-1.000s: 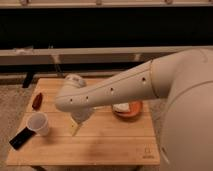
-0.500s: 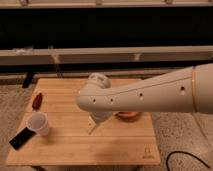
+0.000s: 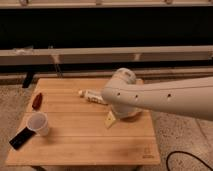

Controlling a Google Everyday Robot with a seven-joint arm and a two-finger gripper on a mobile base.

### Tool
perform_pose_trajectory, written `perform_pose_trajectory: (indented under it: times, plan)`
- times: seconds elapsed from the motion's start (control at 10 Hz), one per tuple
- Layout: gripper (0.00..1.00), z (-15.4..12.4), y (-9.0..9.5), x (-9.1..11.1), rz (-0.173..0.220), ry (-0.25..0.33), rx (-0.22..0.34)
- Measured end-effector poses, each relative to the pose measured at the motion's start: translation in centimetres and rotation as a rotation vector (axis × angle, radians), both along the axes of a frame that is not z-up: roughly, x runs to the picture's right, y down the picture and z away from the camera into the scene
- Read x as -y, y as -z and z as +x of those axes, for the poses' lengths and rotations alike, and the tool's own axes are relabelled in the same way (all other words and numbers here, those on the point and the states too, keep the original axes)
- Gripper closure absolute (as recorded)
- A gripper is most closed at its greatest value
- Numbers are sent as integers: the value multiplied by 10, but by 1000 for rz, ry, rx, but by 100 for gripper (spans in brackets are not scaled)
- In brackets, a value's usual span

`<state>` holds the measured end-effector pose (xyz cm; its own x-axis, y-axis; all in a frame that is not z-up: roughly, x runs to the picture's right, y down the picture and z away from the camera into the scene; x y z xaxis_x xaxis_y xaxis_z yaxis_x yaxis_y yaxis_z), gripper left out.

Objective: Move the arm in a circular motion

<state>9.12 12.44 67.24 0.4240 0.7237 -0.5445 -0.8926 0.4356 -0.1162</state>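
Observation:
The arm (image 3: 165, 97) is thick, cream-white and dotted with small dark spots. It reaches in from the right edge over the wooden table (image 3: 75, 145). Its rounded elbow joint (image 3: 122, 82) hangs above the table's right-middle. Below the elbow a small pale yellowish tip, the gripper (image 3: 110, 120), points down well above the tabletop. It holds nothing that I can see. The arm hides part of the table's right side.
A white tube (image 3: 92, 96) lies just left of the elbow. A white cup (image 3: 38, 123) and a black flat object (image 3: 22, 137) sit at the front left, a red-brown object (image 3: 37, 101) at the left edge. A dark cable (image 3: 185, 160) lies on the floor.
The arm has swung rightward across the table, its elbow going from the left-middle to the right-middle. The gripper tip moved with it. The white tube is now uncovered.

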Motion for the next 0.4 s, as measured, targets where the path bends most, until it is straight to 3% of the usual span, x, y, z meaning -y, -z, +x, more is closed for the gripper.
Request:
perform_pose_trajectory:
  times: [0.4]
  plan:
    - [2,28,-24,33,0,-18,-18]
